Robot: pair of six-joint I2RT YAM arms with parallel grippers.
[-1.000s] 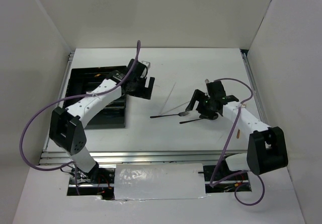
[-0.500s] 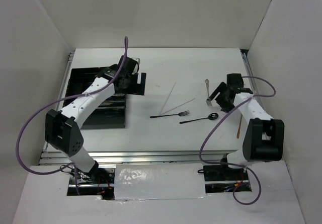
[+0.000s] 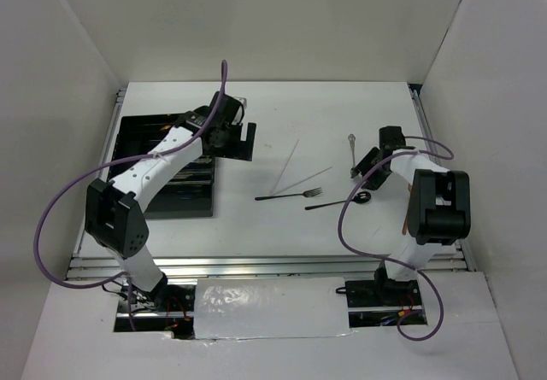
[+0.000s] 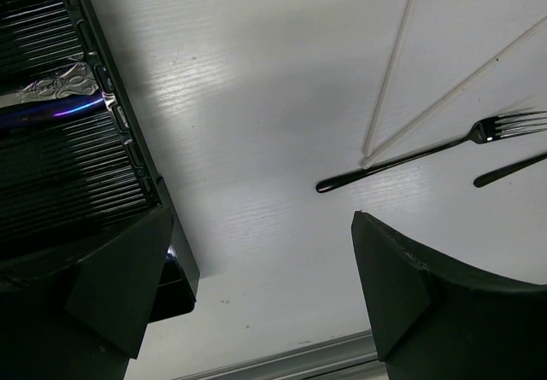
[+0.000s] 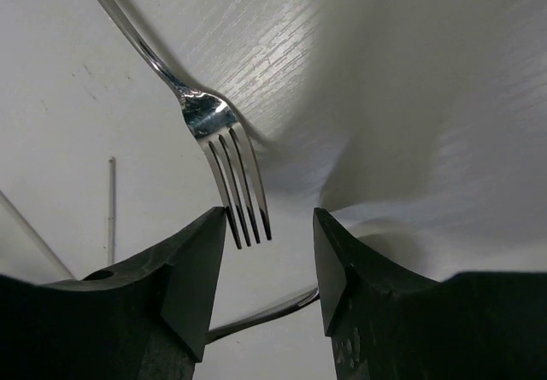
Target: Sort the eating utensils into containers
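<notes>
Seen from above, the left gripper (image 3: 244, 141) hangs over the white table (image 3: 325, 107) with its jaws wide apart. The black tray (image 3: 137, 137) is just beside it on its outer side, and the two silver chopsticks (image 3: 291, 165) lie near its inner side. The right gripper (image 3: 364, 172) sits low at the tine end of a silver fork (image 3: 351, 148). The black spoon (image 3: 338, 201) lies just beside that gripper toward the arm bases, and the black fork (image 3: 291, 195) is farther off toward the table's middle. In the left wrist view the fingers (image 4: 120, 286) stand far apart and hold nothing. The tray's rim (image 4: 120, 115) runs past one finger, and a patterned silver handle (image 4: 60, 85) lies in one compartment. The chopsticks (image 4: 393, 64) and black fork (image 4: 427, 145) lie ahead of the other finger. In the right wrist view the jaws are narrowed but apart, and the silver fork's (image 5: 205, 115) tines lie flat in the gap, close to one fingertip (image 5: 209, 226). Whether that fingertip touches the tines cannot be told.
</notes>
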